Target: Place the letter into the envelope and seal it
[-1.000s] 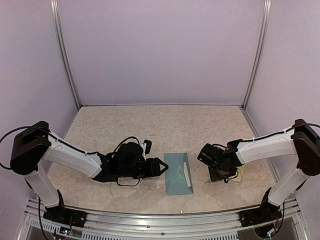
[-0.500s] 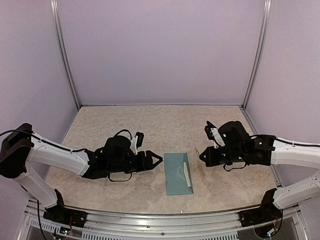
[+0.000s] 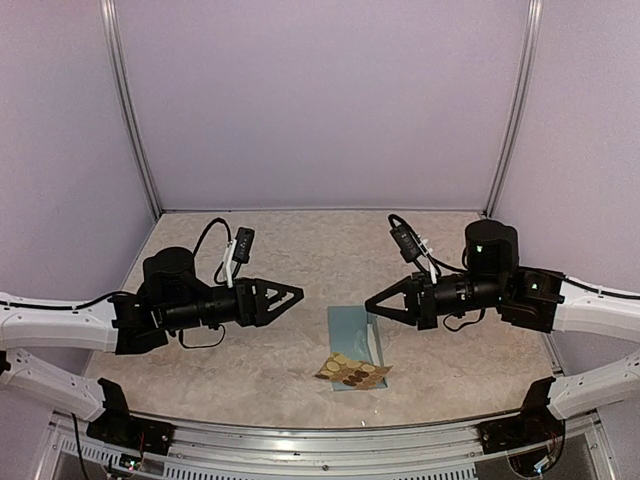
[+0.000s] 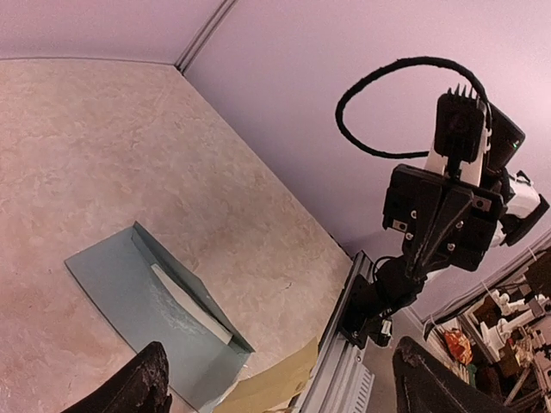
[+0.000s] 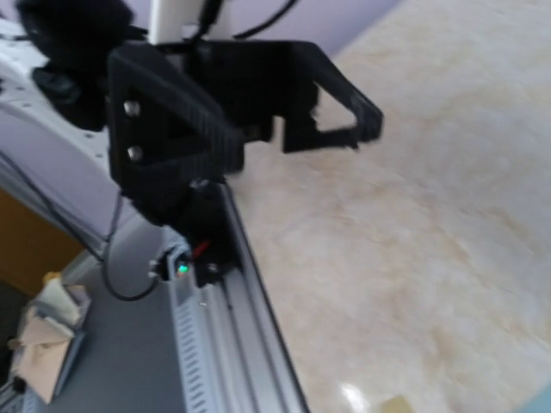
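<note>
The teal envelope [image 3: 348, 330] lies flat at the table's middle, flap open toward the right. A white strip, the letter's edge [image 3: 375, 346], shows along that side. In the left wrist view the envelope [image 4: 129, 292] and the white edge [image 4: 189, 303] sit below and to the left. My left gripper [image 3: 288, 303] hangs above the table left of the envelope, open and empty. Its dark fingertips [image 4: 146, 387] frame the bottom of its view. My right gripper [image 3: 370, 303] is raised over the envelope's far right corner, its fingers closed to a point and holding nothing I can see.
A yellow-tan sticker sheet [image 3: 353, 371] covers the envelope's near end, and I cannot tell whether it rests there or is in the air. It also shows as a tan corner [image 4: 280, 379]. The metal front rail [image 3: 320, 440] runs along the near edge. The right wrist view is blurred and shows the left arm's gripper [image 5: 241, 112].
Both arms rose from the table and now point at each other. The left jaws opened wider. The sticker sheet left the right side of the table and now sits at the envelope's near end.
</note>
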You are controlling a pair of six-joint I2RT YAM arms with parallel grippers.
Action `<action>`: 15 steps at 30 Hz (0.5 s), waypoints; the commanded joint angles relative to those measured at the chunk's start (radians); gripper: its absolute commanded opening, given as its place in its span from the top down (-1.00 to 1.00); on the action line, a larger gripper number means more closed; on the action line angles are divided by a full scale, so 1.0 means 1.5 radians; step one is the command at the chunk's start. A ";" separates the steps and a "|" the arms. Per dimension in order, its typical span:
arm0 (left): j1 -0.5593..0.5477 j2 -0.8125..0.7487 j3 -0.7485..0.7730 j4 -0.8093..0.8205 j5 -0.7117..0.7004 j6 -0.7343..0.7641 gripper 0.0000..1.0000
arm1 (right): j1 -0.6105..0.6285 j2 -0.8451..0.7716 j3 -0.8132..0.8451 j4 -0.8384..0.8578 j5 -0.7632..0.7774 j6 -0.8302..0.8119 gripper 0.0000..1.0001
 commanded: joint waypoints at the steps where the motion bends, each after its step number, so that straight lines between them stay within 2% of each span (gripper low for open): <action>1: -0.027 -0.001 0.005 0.002 0.095 0.086 -0.70 | 0.002 -0.006 0.012 0.056 -0.046 -0.004 1.00; 4: -0.049 0.024 0.027 -0.033 0.060 0.117 -0.70 | 0.003 0.019 0.023 -0.003 0.016 -0.021 1.00; 7: -0.035 0.041 0.024 -0.062 0.047 0.112 -0.69 | 0.003 0.057 0.012 -0.063 0.045 -0.046 1.00; 8: -0.036 0.042 0.020 -0.066 0.047 0.111 -0.68 | 0.004 0.072 0.005 -0.076 0.043 -0.055 0.86; 9: -0.040 0.045 0.012 -0.066 0.047 0.110 -0.68 | 0.007 0.084 -0.003 -0.085 0.048 -0.061 0.49; 10: -0.046 0.045 0.001 -0.065 0.043 0.109 -0.68 | 0.011 0.094 -0.011 -0.093 0.059 -0.067 0.23; 12: -0.049 0.040 -0.023 -0.065 0.022 0.090 -0.69 | 0.027 0.114 -0.024 -0.102 0.080 -0.077 -0.11; 15: -0.031 0.028 -0.056 -0.077 -0.020 0.033 -0.69 | 0.080 0.142 -0.034 -0.090 0.141 -0.088 -0.44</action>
